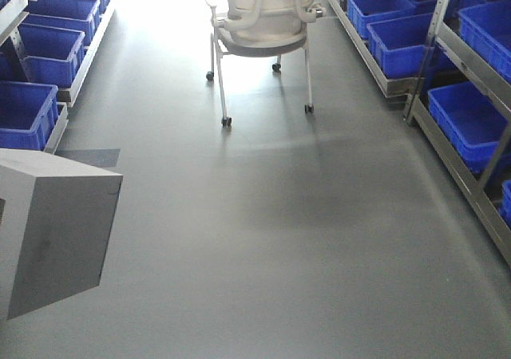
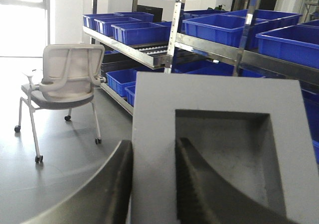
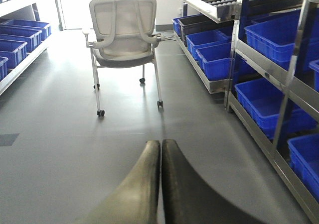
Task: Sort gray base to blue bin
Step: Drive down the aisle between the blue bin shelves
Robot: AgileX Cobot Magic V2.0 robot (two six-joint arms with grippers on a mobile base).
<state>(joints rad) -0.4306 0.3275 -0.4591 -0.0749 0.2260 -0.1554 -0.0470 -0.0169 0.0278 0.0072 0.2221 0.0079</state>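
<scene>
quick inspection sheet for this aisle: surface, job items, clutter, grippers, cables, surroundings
surface: smooth gray floor, nothing loose seen on it
job's things: gray base held off the floor, recess facing the left wrist camera; blue bins on shelves on both sides, target bin cannot be told
clutter: white wheeled chair standing mid-aisle ahead
grippers: left gripper clamps the base's wall, one finger in the recess, one outside; right gripper shut, holding nothing
cables: nothing seen
surroundings: metal racks line both sides; bright light at the far end
</scene>
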